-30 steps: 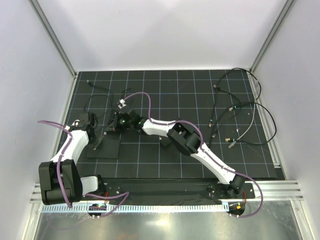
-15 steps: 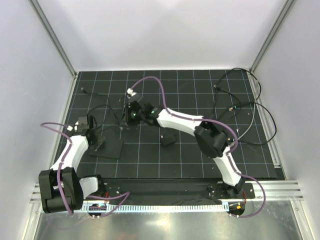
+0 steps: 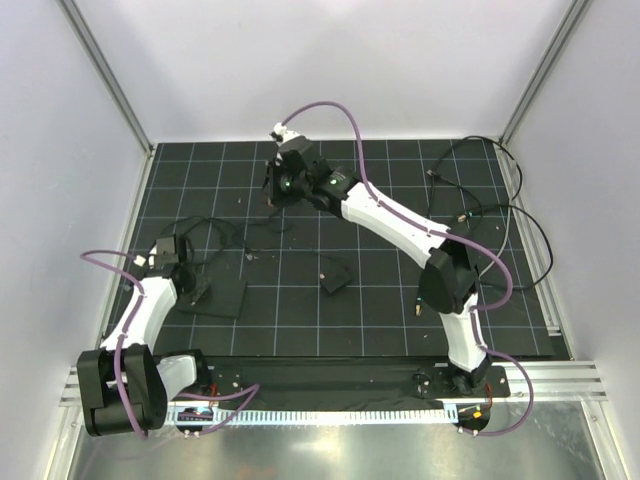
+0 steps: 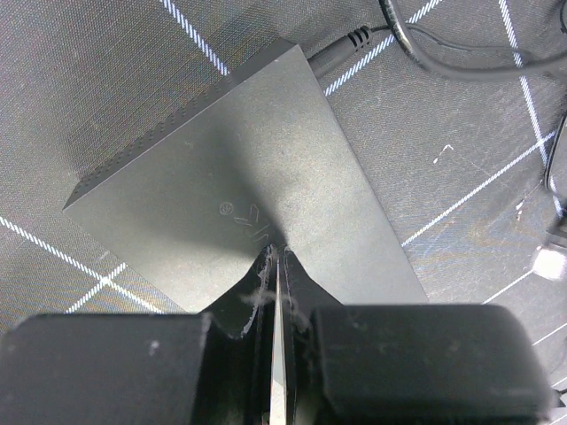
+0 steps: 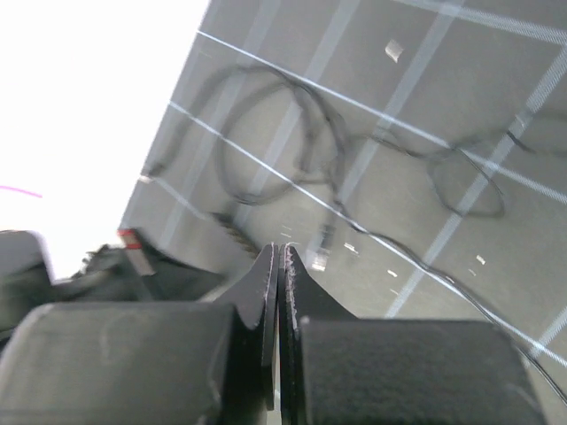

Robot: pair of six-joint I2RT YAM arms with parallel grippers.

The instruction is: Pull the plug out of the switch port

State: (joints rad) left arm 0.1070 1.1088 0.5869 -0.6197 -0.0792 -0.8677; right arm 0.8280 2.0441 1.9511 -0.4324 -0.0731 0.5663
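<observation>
Top external view, entries by size: counter (image 3: 300, 335), black gridded mat; right arm (image 3: 400, 225), stretched to the far side, well apart from the box; left arm (image 3: 140, 305), bent over the near-left area; flat black box (image 3: 222, 298), lying flat left of centre under the left arm's wrist; loose cables (image 3: 500, 215), tangled at far right; small black block (image 3: 335, 282), right of the box and apart from it. Left wrist view adds what the overhead is too coarse to show: switch port (image 4: 310, 60) at a far corner of the box, in its narrow edge, with another cord there and the pulled plug lying loose on the mat; left pincer (image 4: 278, 258), fingers drawn together on nothing, tips at the box's top face, contact not determinable. Right wrist view adds: right pincer (image 5: 279, 252), fingers pressed together, empty, raised above a slack cable loop (image 5: 266, 133) on the mat. Status, as judged: plug already out; neither pincer has it; approach, grip and pull all done.
</observation>
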